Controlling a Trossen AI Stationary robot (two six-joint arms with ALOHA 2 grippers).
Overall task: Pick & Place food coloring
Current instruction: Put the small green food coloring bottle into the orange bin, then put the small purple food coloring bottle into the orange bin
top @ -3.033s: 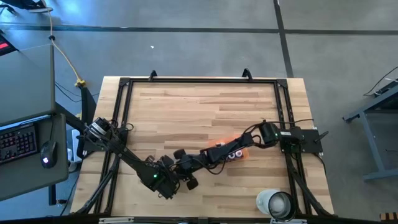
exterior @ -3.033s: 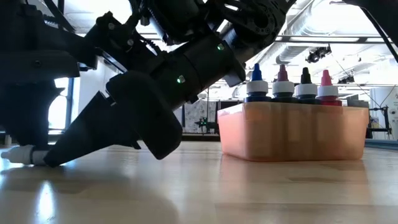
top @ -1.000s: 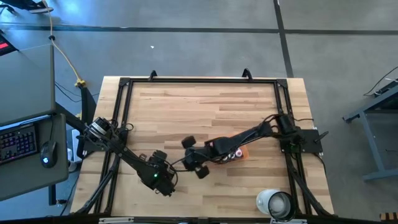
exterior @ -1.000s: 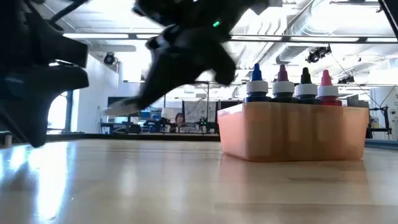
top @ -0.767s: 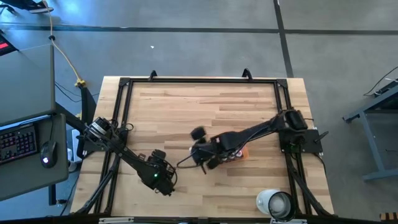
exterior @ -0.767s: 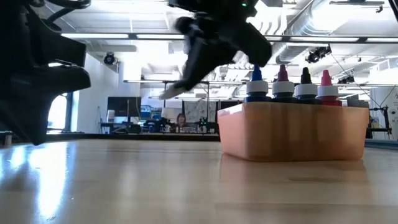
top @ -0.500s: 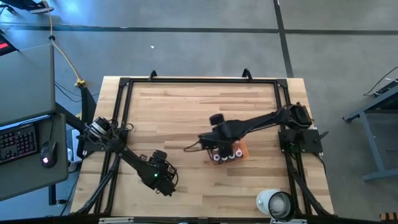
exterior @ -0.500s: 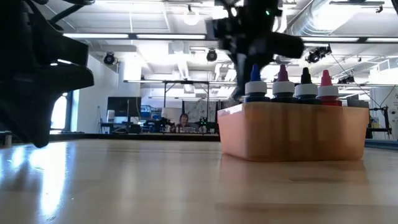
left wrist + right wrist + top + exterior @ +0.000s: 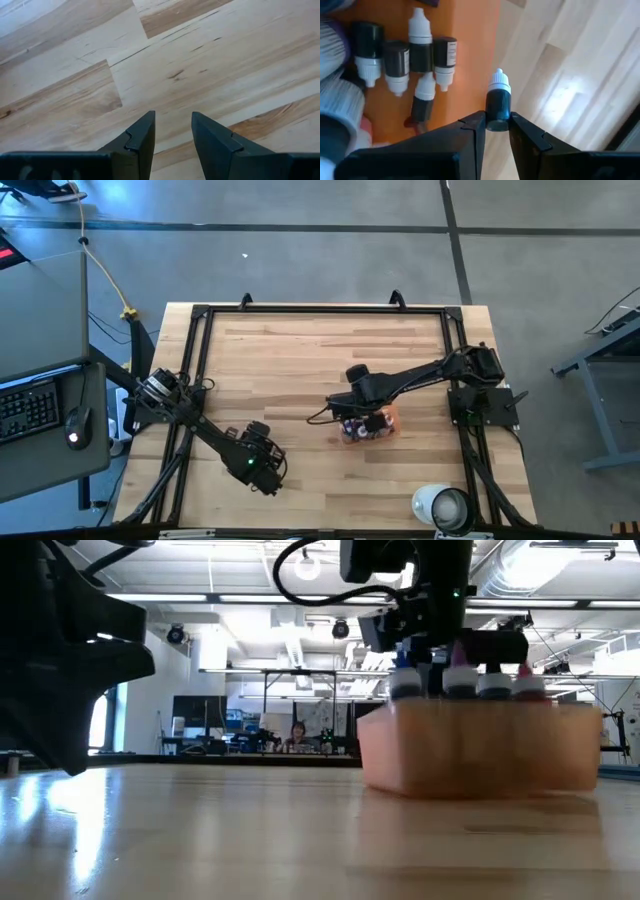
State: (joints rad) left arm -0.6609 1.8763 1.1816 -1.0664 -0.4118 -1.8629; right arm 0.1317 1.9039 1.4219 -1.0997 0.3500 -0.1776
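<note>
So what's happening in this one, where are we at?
The right gripper holds a small dropper bottle, dark-bodied with a white cap, above the orange tray near the table's right side. More bottles already lie in the tray, and a row of capped ones stands along its edge. The left gripper waits open and empty over bare wood at the front left.

Bright ceiling lights (image 9: 305, 565) shine down. The shiny pale wooden table (image 9: 300, 840) shows white glare. The see-through orange plastic tray (image 9: 480, 750) looks blurry.
</note>
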